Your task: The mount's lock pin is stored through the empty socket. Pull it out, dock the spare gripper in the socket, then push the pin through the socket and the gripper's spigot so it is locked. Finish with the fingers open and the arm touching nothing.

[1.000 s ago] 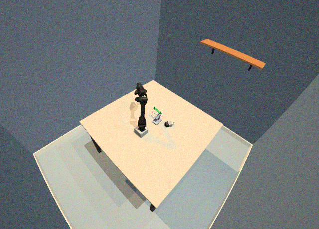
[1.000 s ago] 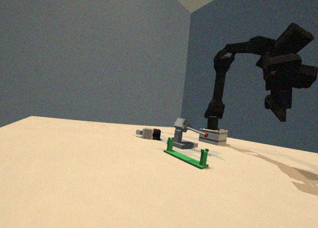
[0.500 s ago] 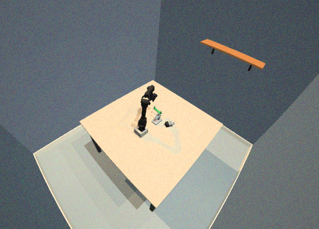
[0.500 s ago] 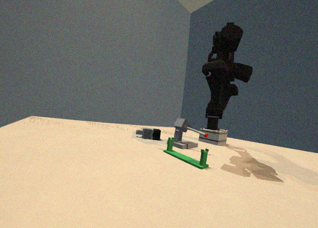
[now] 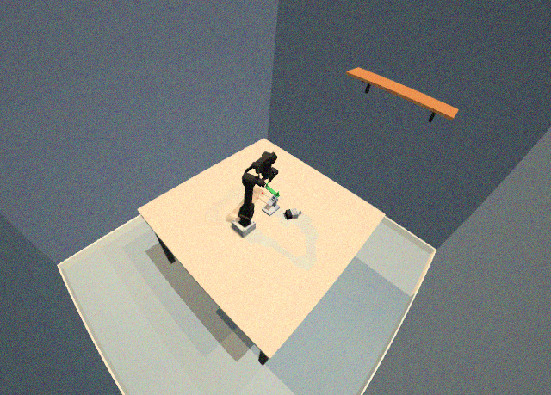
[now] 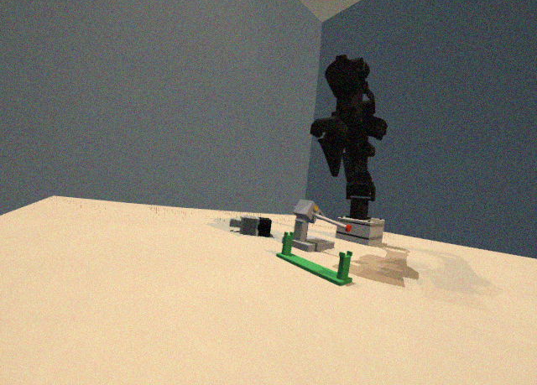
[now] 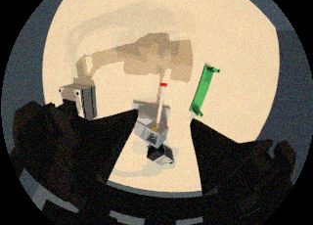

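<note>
The grey mount (image 5: 270,207) (image 6: 309,243) (image 7: 145,122) stands on the table just in front of the arm's base (image 6: 360,230) (image 7: 80,96). The lock pin (image 6: 330,221) (image 7: 159,100) sits through the mount's socket (image 6: 304,210), and its red knob (image 6: 347,227) (image 7: 163,84) points off to the side. The spare gripper (image 5: 292,213) (image 6: 256,226) (image 7: 159,154), grey and black, lies on the table beside the mount. My gripper (image 5: 270,175) (image 6: 333,166) (image 7: 164,117) is open and empty. It hangs high above the mount and points down at it, touching nothing.
A green rack with two upright forks (image 5: 271,189) (image 6: 314,266) (image 7: 203,90) lies on the table close to the mount. The tan table (image 5: 275,293) (image 6: 130,307) stands in a walled room. An orange shelf (image 5: 400,92) hangs on the far wall.
</note>
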{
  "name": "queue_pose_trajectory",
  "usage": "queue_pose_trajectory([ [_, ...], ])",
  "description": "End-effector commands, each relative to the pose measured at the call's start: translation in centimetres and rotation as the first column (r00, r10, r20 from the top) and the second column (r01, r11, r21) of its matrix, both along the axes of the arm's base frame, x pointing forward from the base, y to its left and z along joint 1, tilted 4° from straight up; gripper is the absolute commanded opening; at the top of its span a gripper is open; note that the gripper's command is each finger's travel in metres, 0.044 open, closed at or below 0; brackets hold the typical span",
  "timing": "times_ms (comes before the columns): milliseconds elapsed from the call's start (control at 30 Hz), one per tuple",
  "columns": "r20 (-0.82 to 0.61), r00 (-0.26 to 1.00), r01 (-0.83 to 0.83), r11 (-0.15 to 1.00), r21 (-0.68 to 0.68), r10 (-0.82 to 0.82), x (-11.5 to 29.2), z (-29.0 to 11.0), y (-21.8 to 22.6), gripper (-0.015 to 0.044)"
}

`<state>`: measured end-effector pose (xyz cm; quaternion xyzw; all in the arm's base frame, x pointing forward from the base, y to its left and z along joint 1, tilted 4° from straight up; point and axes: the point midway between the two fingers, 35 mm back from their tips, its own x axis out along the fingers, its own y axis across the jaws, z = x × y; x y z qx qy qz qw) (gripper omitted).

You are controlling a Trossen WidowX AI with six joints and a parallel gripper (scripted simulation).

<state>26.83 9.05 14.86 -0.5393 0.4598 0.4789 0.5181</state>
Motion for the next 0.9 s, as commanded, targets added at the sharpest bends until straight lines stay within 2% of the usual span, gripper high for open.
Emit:
queue_pose_trajectory([
  [0, -0.021, 1.0, -0.005, 1.0, -0.004, 0.005, -0.1, -2.9, 0.2, 0.03],
  [100, -0.021, 1.0, -0.005, 1.0, -0.004, 0.005, -0.1, -5.8, 0.3, 0.03],
  [867, -0.021, 1.0, -0.005, 1.0, -0.004, 0.005, 0.7, -9.0, 0.3, 0.03],
])
